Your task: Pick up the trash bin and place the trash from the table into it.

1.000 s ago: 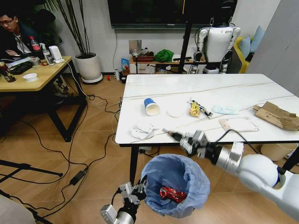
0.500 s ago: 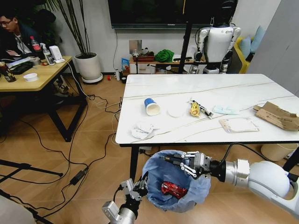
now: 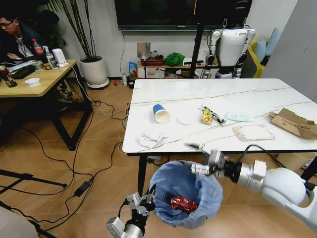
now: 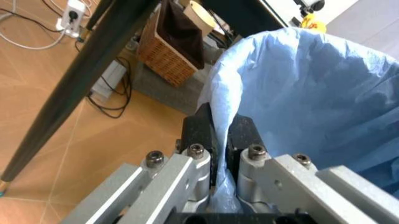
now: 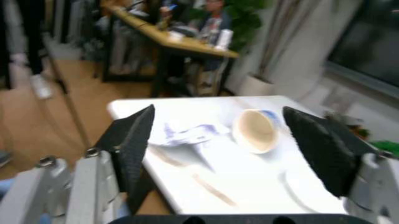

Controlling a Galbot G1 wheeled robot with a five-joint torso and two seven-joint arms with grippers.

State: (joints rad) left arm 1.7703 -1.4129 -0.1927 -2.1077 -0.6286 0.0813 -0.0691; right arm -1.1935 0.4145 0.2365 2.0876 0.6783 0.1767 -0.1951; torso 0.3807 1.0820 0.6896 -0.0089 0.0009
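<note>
Marble-topped table [image 3: 237,96] carries scattered trash: paper cup [image 3: 160,113] on its side, crumpled white paper [image 3: 150,138], yellow wrapper [image 3: 206,116], face mask [image 3: 239,116], clear packet [image 3: 252,132], and torn cardboard [image 3: 293,122] cut off at the right edge. Trash bin [image 3: 186,194], blue-lined, sits below the table's near edge, a red wrapper [image 3: 184,204] inside; its base is hidden. Left gripper [image 3: 144,203] holds the bin's rim, jaws pinching the bag. Right gripper [image 3: 199,158] hovers above the bin near the table edge, jaws spread wide, nothing between. Cables trail across the wooden floor [image 3: 94,144].
</note>
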